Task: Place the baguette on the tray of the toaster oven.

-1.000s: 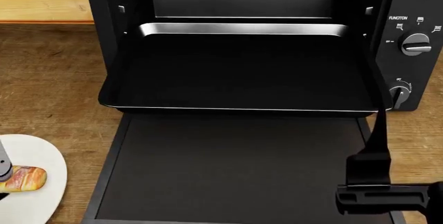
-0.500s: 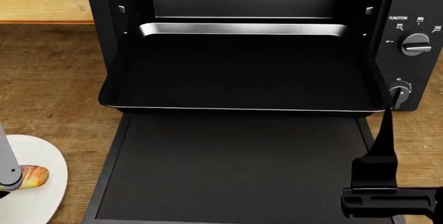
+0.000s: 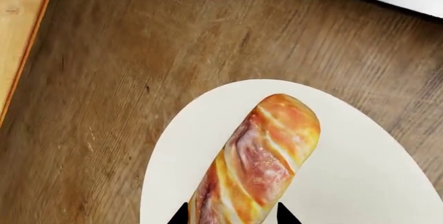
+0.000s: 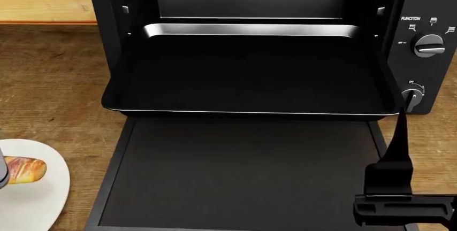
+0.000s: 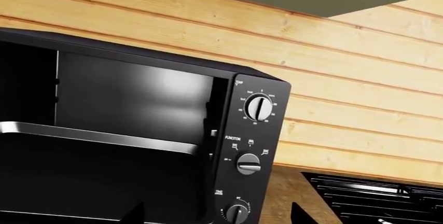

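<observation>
In the left wrist view, a brown wood-grain countertop [image 3: 104, 79] is spreading under a smooth white plate [image 3: 360, 172]. The baguette [image 3: 260, 156], golden with reddish slashes and rounded ends, is lying on that plate, and the left gripper [image 3: 232, 214] is closed on it, one dark fingertip at each side of the loaf's near end.

In the head view, the toaster oven [image 4: 421, 70] is sitting open, its shallow black tray [image 4: 250, 76] with a shiny rim pulled out over the flat lowered door [image 4: 243, 172]. The baguette is showing at the far left edge, well apart from the tray. The right gripper [image 4: 400, 201] is hanging by the door's right corner.

In the right wrist view, pale plank walling [image 5: 360, 79] is rising behind the oven's knobs [image 5: 259, 108], with a ribbed cooktop [image 5: 374, 195] beside it. Two dark fingertips are standing well apart.
</observation>
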{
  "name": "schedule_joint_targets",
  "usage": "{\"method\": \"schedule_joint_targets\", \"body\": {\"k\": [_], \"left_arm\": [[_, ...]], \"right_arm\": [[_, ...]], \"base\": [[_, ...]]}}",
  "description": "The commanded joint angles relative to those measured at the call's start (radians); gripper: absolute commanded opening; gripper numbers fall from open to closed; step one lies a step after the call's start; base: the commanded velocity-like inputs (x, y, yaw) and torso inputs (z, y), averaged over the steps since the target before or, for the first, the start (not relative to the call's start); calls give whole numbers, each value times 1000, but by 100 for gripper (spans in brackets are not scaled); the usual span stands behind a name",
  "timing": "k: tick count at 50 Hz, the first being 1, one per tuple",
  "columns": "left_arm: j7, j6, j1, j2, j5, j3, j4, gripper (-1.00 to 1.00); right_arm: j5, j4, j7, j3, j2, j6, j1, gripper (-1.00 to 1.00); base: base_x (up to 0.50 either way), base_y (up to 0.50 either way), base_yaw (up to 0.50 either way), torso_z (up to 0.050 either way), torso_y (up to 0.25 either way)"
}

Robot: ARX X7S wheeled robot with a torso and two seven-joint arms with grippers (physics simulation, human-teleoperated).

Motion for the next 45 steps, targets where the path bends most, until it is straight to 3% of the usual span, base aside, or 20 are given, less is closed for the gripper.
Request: {"method": "schedule_joint_targets", "body": {"k": [1, 19, 28, 45], "left_arm": [[22, -44, -90, -23, 1, -29, 93, -100], [43, -62, -243, 39, 21, -77, 111, -100], [86, -40, -357, 113, 46, -58, 59, -100], [-10, -93, -358, 226, 23, -183, 74, -100]], "right_arm": [[1, 0, 1, 0, 5, -16, -8, 100], [50, -3, 29, 20, 27, -42, -24, 100], [58, -8, 37, 15, 21, -51, -40, 100], [73, -17, 36, 44, 30, -72, -75, 100]], "base": [[0, 0, 0, 0, 0], [0, 0, 0, 0, 0], [0, 0, 0, 0, 0], [0, 0, 0, 0, 1]]}}
